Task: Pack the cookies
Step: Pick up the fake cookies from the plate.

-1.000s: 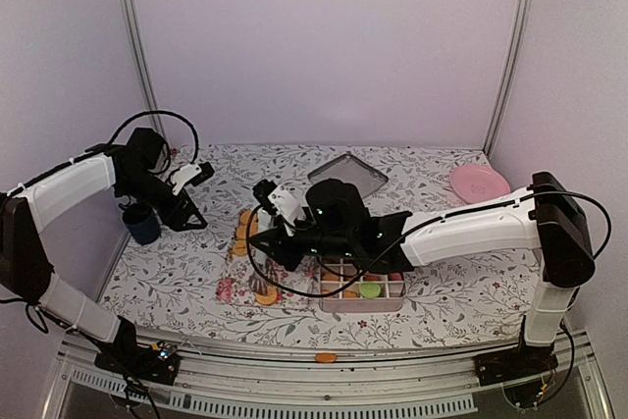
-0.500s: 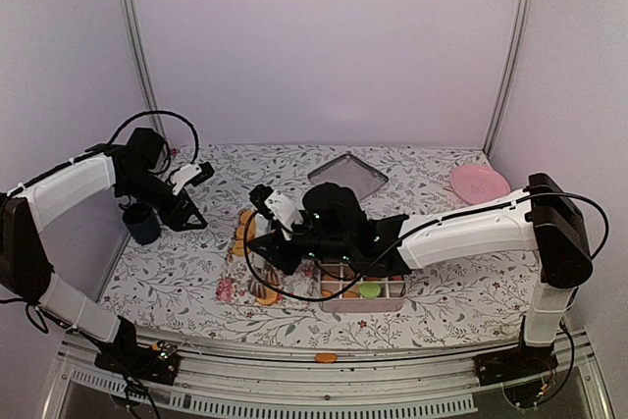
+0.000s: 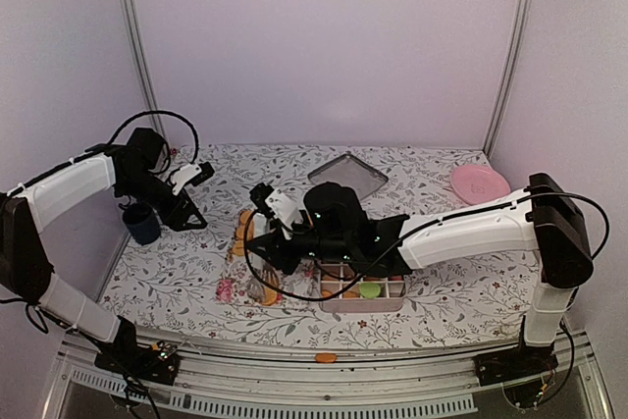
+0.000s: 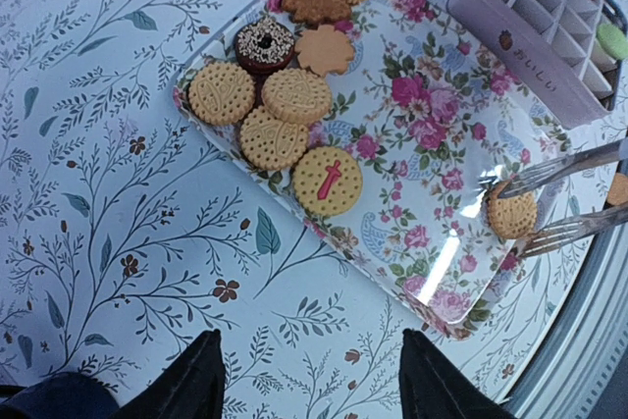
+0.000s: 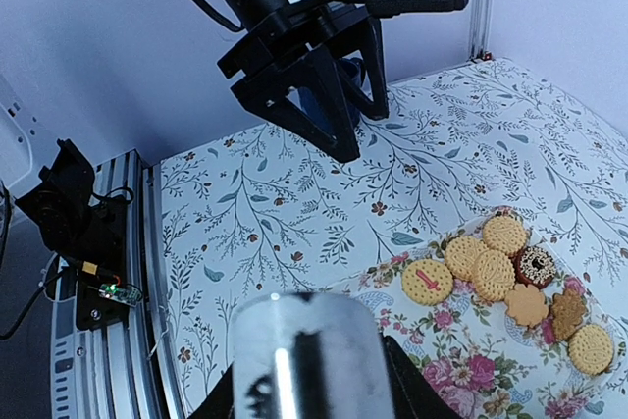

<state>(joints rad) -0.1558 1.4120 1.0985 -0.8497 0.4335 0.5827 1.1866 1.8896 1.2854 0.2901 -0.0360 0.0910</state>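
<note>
Round golden, ridged cookies point(image 4: 296, 95) cluster on a floral tray point(image 4: 427, 134); left gripper point(image 4: 312, 355) spread, right gripper's tongs straddle one, pinch unclear.

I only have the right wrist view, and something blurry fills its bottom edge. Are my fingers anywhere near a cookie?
Observer: Your tongs are. The left wrist view shows the right gripper's tongs with their fork tips either side of one cookie, apart from the rest on the tray; pressing it or not, I can't tell.
Operator: Where's the box?
Observer: From above, the box sits right of the tray, partly under your arm.
Operator: Any strays?
Observer: One orange disc, likely a cookie, lies on the front rail.
</note>
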